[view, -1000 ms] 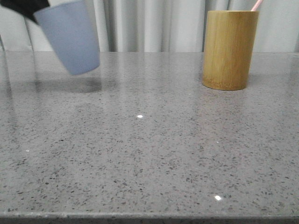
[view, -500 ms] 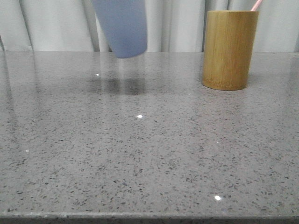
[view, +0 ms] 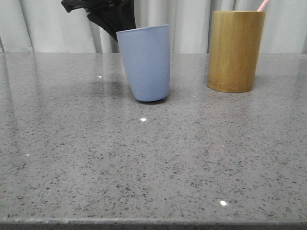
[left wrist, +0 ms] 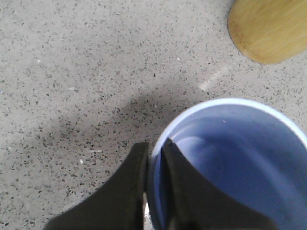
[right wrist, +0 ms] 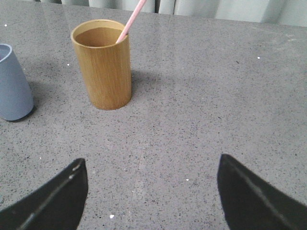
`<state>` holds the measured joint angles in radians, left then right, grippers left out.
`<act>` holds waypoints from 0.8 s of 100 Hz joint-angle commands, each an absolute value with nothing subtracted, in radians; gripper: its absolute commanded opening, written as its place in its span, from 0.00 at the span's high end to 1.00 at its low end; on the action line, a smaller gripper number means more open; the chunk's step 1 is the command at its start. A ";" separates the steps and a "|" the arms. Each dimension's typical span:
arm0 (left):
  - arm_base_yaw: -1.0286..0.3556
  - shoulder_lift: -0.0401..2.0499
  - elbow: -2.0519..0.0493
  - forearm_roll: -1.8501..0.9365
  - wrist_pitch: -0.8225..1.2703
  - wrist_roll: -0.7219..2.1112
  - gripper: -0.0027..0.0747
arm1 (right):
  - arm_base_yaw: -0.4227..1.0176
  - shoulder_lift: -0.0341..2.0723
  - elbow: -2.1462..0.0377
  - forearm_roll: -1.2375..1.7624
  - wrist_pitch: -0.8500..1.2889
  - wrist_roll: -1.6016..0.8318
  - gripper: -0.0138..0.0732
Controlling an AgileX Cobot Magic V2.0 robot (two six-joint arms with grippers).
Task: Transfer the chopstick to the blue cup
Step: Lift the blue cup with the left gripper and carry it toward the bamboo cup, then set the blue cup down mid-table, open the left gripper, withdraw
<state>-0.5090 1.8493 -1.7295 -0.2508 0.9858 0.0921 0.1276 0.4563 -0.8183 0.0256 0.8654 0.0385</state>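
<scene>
The blue cup (view: 145, 62) is slightly tilted, low at the grey table, left of the tan bamboo holder (view: 235, 51). My left gripper (view: 114, 21) is shut on the cup's rim, one finger inside and one outside, as the left wrist view shows (left wrist: 154, 158). The cup (left wrist: 230, 163) looks empty inside. A pale pink chopstick (view: 263, 5) sticks out of the bamboo holder; the right wrist view shows it too (right wrist: 131, 20). My right gripper (right wrist: 152, 165) is open and empty, above the table on the near side of the holder (right wrist: 102, 64).
The speckled grey table (view: 153, 158) stretches to its front edge. Pale curtains (view: 192, 24) hang behind the table. The blue cup also shows at the edge of the right wrist view (right wrist: 12, 84).
The blue cup has come from the upper left, tilted in the air, rightward and down; it now is low at the table, still slightly tilted, beside the bamboo holder.
</scene>
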 commanded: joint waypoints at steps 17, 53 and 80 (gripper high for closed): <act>-0.518 1.800 -1.766 -0.266 0.947 0.091 0.99 | 0.120 0.472 -0.851 0.023 0.786 0.028 0.20; -0.518 1.800 -1.766 -0.267 0.947 0.091 0.54 | 0.120 0.472 -0.851 0.023 0.786 0.028 0.20; -0.518 1.797 -1.766 -0.302 0.955 0.091 0.25 | 0.120 0.472 -0.851 0.023 0.786 0.028 0.20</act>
<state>-0.5090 1.8493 -1.7295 -0.2621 0.9858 0.0921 0.1276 0.4563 -0.8183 0.0256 0.8654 0.0385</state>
